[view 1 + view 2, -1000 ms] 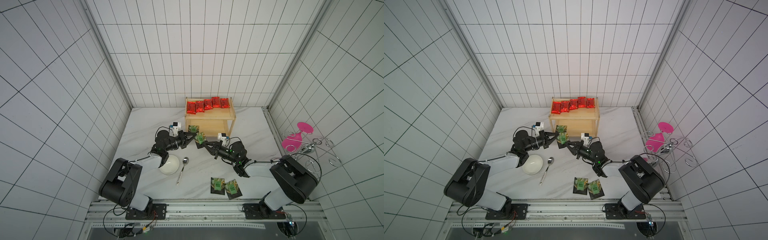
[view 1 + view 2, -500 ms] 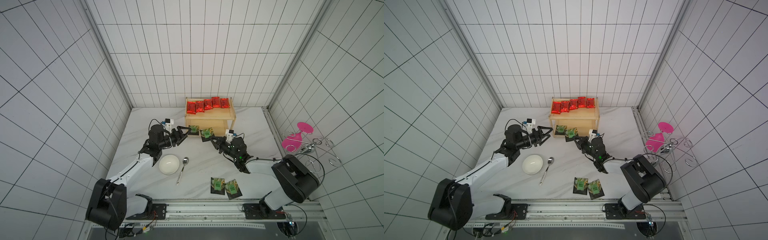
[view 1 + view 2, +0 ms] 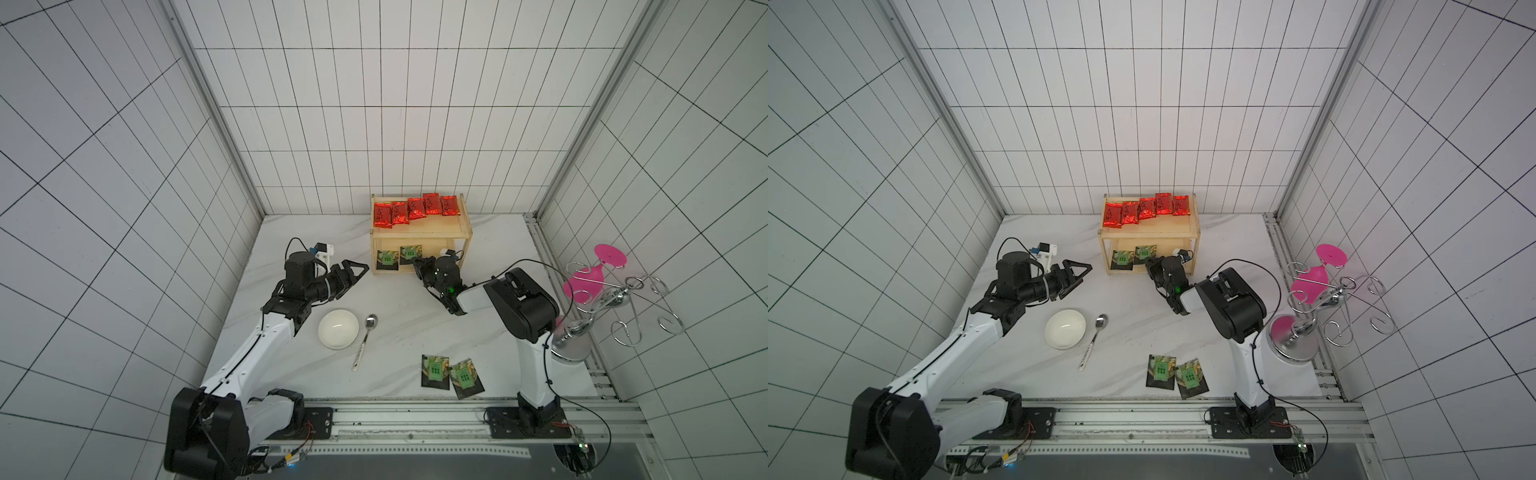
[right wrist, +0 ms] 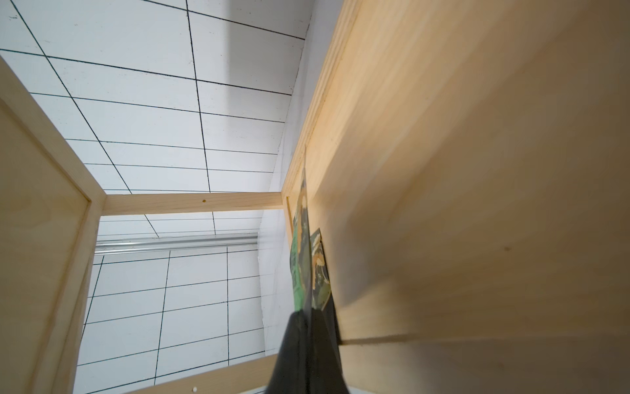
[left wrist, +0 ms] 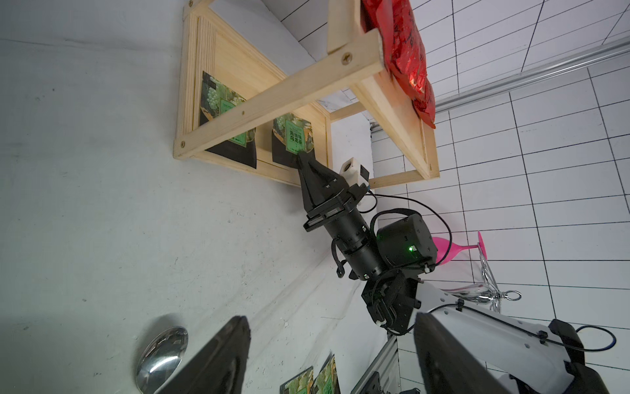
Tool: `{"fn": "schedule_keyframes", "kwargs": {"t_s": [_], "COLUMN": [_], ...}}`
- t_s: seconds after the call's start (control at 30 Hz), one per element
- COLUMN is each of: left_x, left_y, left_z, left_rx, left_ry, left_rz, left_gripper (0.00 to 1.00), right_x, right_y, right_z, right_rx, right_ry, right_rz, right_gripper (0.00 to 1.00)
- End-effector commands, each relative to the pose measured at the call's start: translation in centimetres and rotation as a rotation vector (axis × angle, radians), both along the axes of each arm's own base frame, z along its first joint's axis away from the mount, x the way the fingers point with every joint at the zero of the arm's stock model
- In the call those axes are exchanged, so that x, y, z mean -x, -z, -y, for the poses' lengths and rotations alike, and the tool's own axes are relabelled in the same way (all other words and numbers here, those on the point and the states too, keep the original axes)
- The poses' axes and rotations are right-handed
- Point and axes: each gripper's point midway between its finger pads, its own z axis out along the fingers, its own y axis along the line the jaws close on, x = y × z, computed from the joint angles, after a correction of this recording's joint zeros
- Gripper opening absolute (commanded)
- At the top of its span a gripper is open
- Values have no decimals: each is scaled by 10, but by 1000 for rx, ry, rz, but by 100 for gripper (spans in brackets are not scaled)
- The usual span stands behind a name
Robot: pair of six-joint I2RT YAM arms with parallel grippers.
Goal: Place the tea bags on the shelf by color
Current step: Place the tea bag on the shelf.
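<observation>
Nearest the rail, on the white marble table (image 3: 291,365): first loose packet (image 3: 435,371) and second loose packet (image 3: 466,377), both black with green labels, lying flat and touching at one edge, not yet shelved. Next back: white-handled metal spoon (image 3: 365,340), bowl end pointing away from the rail, just beside a white bowl (image 3: 338,334). Mid-table, left arm's side: left gripper (image 3: 358,272), jaws spread wide, nothing between them, short of the shelf's corner. Mid-table, right arm's side, at the table edge: chrome wire rack (image 3: 623,299) carrying a pink stemmed glass (image 3: 586,278). Further back: right gripper (image 3: 417,262), jaws closed on the near edge of the held packet (image 3: 410,252), black with green label, which lies on the lower tier. Shelf (image 3: 424,237): light wood, two tiers, standing by the back wall. Lower tier: the held packet and, just beside it, placed packet (image 3: 387,259), same black-and-green kind, flat. Top tier: five red sachets (image 3: 416,208), shiny foil with dark script, in one row along the back rim, neighbours touching or overlapping.
</observation>
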Motion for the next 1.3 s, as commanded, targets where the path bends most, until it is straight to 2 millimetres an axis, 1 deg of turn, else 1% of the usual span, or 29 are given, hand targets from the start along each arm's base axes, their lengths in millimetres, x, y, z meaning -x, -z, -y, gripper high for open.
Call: {"fn": "schedule_keyframes", "kwargs": {"t_s": [0.0,0.13,0.27,0.4,0.53,0.67,0.7,0.8,1.0,1.17,1.27], "left_x": [5,6,6,6,5,4,4,4,1,2,2], "left_y": [3,2,4,5,4,4,3,2,-2,-3,-4], "left_z": [-1,-1,-1,-1,-2,-3,-3,-4,-6,-7,-7], "left_rx": [-8,-2,-1,0,4,12,14,17,28,31,32], "left_ry": [18,17,18,16,14,11,11,8,2,0,0], "left_rz": [8,7,4,2,5,4,5,9,16,17,19], "left_gripper": [79,79,79,79,79,79,79,79,79,79,79], "right_x": [-6,-8,-10,-9,-5,2,3,8,16,18,26], "right_y": [5,15,27,30,28,16,14,9,13,9,6], "right_z": [-5,-6,-12,-15,-9,-4,-3,0,-2,-1,2], "right_rx": [33,71,83,92,109,192,221,291,371,444,500], "right_ry": [1,-12,-50,-75,-74,-97,-106,-132,-211,-262,-309], "right_rz": [-2,-22,-53,-75,-100,-150,-162,-198,-259,-269,-267], "right_gripper": [1,3,5,11,24,40,43,49,51,51,51]}}
